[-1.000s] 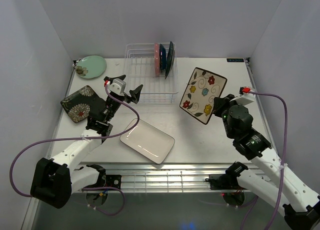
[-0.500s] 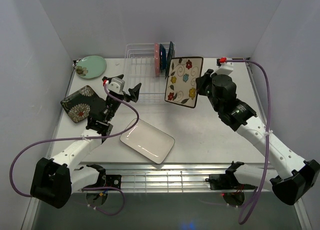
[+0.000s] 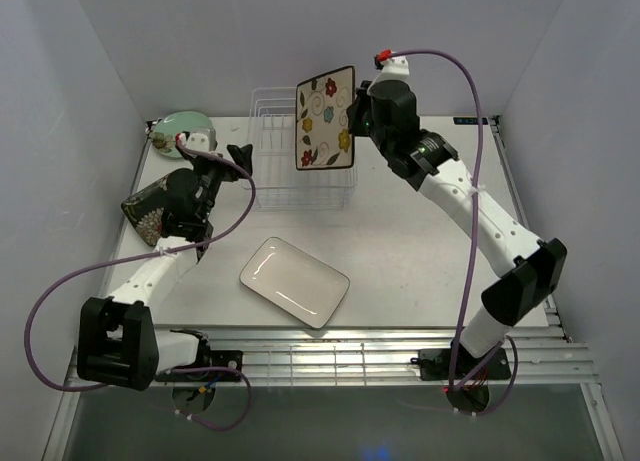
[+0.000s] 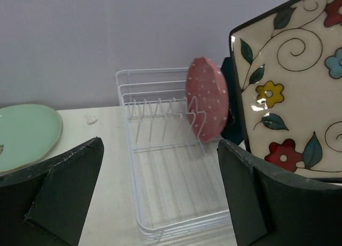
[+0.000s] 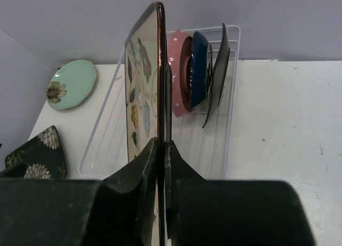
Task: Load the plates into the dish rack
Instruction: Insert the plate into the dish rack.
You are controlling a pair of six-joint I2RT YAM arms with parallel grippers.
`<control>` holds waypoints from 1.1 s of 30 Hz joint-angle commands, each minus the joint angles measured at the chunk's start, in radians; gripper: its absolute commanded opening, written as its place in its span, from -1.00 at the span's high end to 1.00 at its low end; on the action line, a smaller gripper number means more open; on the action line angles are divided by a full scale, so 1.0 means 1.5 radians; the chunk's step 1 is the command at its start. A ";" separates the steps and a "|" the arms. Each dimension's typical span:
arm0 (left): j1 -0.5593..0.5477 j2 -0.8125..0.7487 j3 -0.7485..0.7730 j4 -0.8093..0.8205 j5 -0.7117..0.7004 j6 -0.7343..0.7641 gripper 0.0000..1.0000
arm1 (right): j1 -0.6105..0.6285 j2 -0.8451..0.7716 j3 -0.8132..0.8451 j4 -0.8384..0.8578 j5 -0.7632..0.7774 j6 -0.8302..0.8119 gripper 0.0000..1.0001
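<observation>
**Flowery plate hanging over the rack, right arm pinching it**

Starting way off to the left of the rack [image 3: 300,196]: the green plate [image 3: 168,126] is lying flat at the back corner of the table [image 3: 420,261]. The dark floral plate [image 3: 150,209] is sitting flat a bit nearer, also left of the rack.

Next over, the left gripper [image 3: 222,153] is hovering just beside the rack's left side. Its jaws are spread wide and aren't gripping anything. Its wrist cam is looking straight across the rack wires between the two black fingers [image 4: 64,187].

The white plate [image 3: 295,281] is lying flat in front of the rack, well apart from both arms.

In the rack itself, the pink plate [image 5: 179,80] is standing on edge between the prongs toward the right end. The blue plate [image 5: 199,67] is tucked in right beside it. One more dark plate [image 5: 219,80] is leaning at the far right of that little group.

The patterned plate [image 3: 326,117] is being held upright on edge over the rack, in front of the pink one. I can't tell if its bottom edge is touching the wires.

The right gripper [image 3: 352,121] is clamping that plate by its right edge. From the wrist cam, one finger is pressing on each face. The right arm is reaching in from the right of the rack.
</observation>
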 commanded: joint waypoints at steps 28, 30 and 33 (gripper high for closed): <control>0.171 0.445 0.456 -0.155 0.361 -0.189 -0.96 | 0.076 0.340 0.402 0.222 0.136 -0.100 0.84; 0.170 0.484 0.486 -0.156 0.370 -0.194 -0.96 | 0.081 0.348 0.400 0.241 0.156 -0.108 0.84; 0.165 0.510 0.509 -0.158 0.377 -0.193 -0.96 | 0.091 0.355 0.394 0.267 0.185 -0.129 0.84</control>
